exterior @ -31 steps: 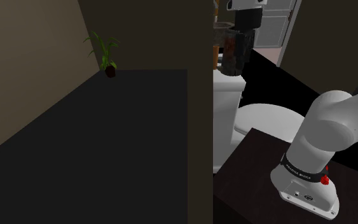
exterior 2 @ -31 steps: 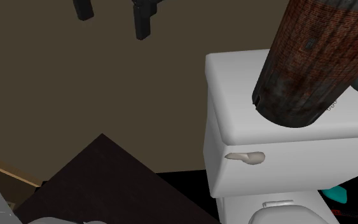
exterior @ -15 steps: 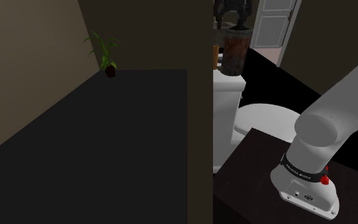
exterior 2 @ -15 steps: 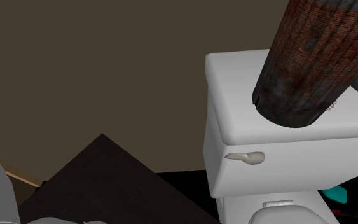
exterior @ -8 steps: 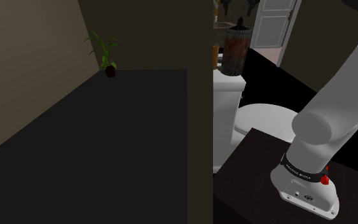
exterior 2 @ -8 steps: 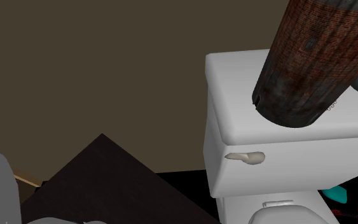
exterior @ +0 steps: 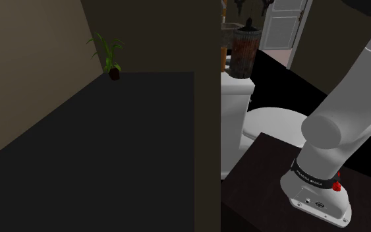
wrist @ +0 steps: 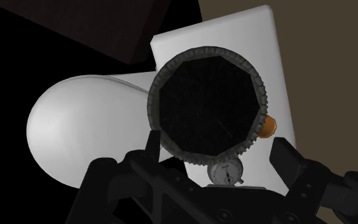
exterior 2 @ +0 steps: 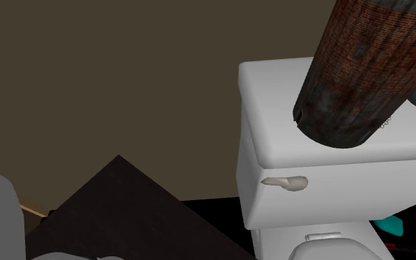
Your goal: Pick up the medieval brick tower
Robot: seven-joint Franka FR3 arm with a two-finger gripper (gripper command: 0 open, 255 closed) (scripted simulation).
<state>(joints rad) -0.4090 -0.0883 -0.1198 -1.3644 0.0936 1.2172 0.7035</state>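
Reddish-brown brick tower (exterior: 245,53) stands on the white toilet tank (exterior: 236,95) in the shoulder view's upper middle; the second exterior view has it at upper right, still on that tank; the wrist view looks down on its dark round top, the gripper (wrist: 217,145) above it, fingers spread apart, clasping nothing

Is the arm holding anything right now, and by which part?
Nothing is held. The black gripper hangs above the round red-brick tower on the white toilet tank, jaws apart and clear of it.
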